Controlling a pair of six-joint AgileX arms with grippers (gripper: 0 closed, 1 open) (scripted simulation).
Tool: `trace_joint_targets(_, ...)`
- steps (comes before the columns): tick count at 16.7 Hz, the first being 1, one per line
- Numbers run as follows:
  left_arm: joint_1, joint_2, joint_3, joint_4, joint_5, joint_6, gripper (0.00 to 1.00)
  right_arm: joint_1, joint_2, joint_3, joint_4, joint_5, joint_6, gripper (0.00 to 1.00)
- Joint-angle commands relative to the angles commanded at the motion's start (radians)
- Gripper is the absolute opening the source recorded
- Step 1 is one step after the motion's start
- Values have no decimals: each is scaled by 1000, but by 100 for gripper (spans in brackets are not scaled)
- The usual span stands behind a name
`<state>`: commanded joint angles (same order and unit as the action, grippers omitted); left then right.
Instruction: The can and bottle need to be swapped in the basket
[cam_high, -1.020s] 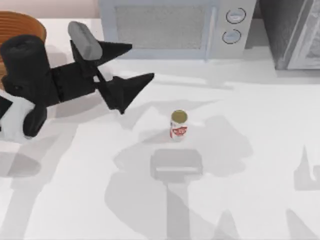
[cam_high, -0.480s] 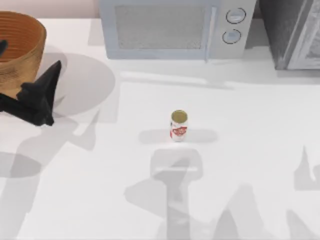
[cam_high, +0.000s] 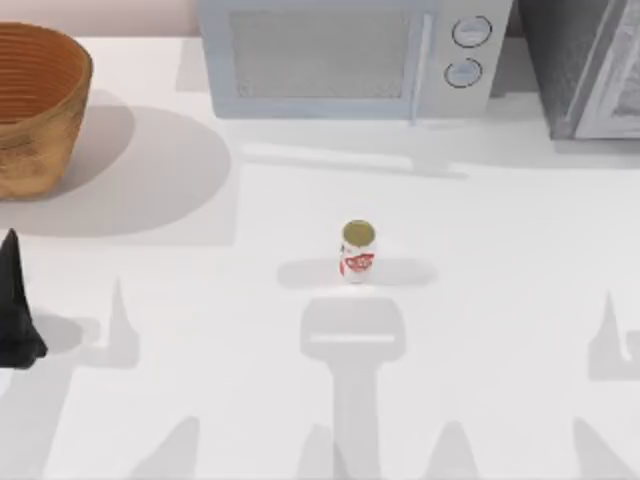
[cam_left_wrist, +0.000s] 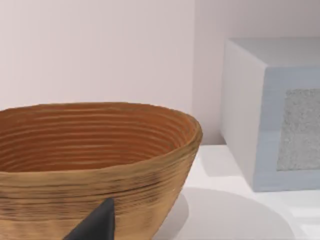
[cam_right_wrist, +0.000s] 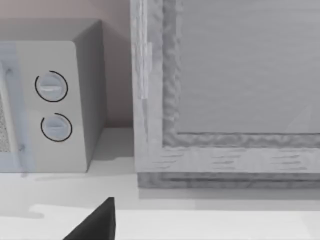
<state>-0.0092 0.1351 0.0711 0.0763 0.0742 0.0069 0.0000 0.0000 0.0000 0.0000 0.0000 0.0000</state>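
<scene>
Can (cam_high: 357, 251) upright mid-table, microwave (cam_high: 345, 55) behind, basket (cam_high: 35, 105) far-left.

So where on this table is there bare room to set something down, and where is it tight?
Bare stretches: between the basket and the can, the near table in front of the can, and the span right of it. Tight: the back edge, taken by the microwave and a grey cabinet, and the left edge, where the left gripper sits.

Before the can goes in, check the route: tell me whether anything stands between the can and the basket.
Nothing visible does. The can stands upright mid-table, and only bare table lies between it and the basket at the far left corner. The microwave sits behind that line.
</scene>
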Motion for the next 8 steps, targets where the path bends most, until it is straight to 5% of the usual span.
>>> trace_joint_targets(8, 9, -135, -71, -76, -74, -7, 100, 0, 0, 0, 0, 0, 0, 100)
